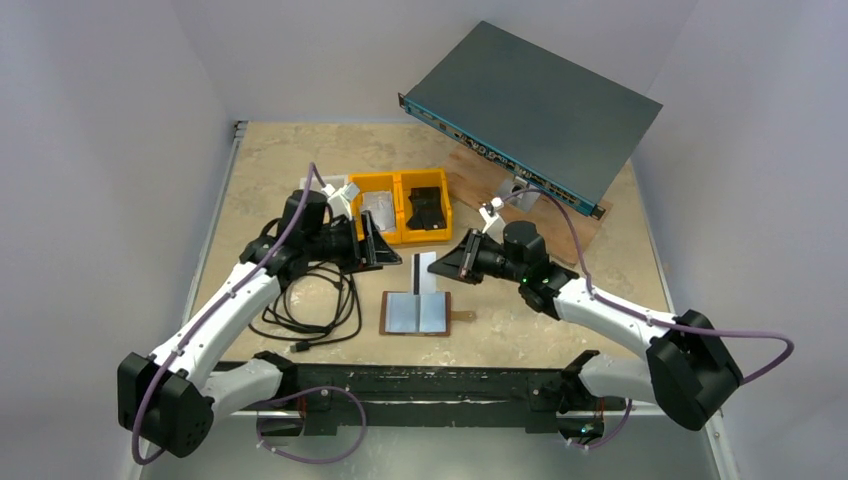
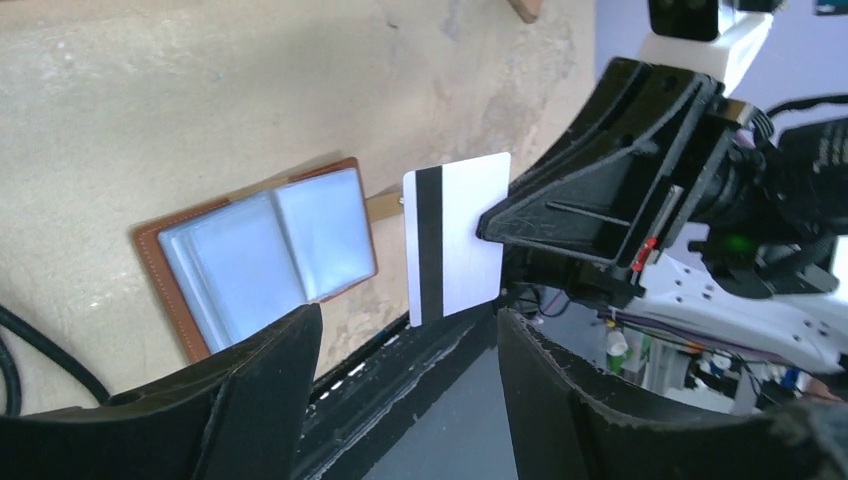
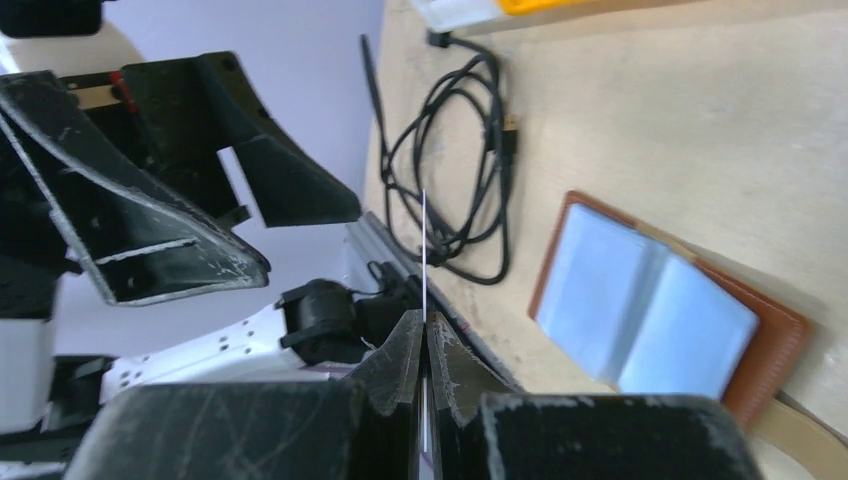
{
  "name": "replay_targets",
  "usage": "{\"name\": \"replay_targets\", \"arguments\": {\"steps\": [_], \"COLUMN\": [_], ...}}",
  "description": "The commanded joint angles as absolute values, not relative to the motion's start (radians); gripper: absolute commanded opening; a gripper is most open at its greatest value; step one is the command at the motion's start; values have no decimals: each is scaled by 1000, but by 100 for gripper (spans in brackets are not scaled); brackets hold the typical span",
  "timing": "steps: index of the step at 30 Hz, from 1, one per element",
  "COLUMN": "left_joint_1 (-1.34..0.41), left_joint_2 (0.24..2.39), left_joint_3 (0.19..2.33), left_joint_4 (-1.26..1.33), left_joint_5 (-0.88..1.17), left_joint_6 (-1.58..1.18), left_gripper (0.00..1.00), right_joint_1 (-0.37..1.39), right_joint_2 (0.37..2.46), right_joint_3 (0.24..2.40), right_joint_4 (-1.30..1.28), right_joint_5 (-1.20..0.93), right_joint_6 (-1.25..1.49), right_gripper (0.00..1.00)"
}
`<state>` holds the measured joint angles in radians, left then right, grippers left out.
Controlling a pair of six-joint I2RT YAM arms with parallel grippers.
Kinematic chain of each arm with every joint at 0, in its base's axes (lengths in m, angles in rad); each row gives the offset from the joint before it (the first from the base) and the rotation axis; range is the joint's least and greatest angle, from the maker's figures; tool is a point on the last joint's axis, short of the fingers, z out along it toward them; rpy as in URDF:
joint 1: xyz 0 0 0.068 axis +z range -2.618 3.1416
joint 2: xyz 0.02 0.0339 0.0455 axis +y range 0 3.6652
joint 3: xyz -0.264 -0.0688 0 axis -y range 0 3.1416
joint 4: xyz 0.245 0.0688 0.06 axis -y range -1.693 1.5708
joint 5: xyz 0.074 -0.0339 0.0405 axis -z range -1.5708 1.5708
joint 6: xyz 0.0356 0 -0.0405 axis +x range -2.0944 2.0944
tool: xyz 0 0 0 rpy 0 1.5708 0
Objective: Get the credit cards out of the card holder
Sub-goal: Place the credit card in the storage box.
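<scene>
A white, black-striped card (image 2: 455, 240) is pinched by the right gripper (image 3: 424, 325) (edge-on in its view), the left gripper (image 2: 405, 325) parted.

Cable coil (image 1: 305, 310) blocks left of card holder (image 1: 418, 313); right side stands open.

No lettering, brand, number or sign is legible in any of the three views. The white card (image 2: 460, 240), pinched edge-on in the right gripper (image 2: 485, 225), shows only a plain black stripe down one side, and no print can be made out on the face that shows. Small markings run along the front panel of the grey rack unit (image 1: 500, 155) at the back of the table, too small to read.
</scene>
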<state>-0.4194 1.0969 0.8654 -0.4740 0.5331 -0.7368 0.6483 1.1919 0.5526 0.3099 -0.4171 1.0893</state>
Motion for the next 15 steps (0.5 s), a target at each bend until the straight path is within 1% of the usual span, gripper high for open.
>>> {"name": "replay_targets", "arguments": {"steps": [1, 5, 11, 15], "left_joint_1": [-370, -354, -347, -346], "left_joint_2": [1057, 1052, 1056, 1068], "left_joint_3": [836, 808, 771, 765], "left_joint_4": [-394, -323, -236, -224], "left_joint_5": [734, 823, 883, 895], "left_joint_6": [-714, -748, -797, -799], "left_gripper": [64, 62, 56, 53], "right_joint_1": [644, 644, 643, 645], "right_joint_2": [1225, 1261, 1282, 1288], "right_joint_3": [651, 685, 693, 684], "right_joint_4": [378, 434, 505, 547], "right_joint_5": [-542, -589, -605, -616], "right_joint_6": [1091, 1121, 1168, 1199], "right_gripper": [0, 0, 0, 0]}}
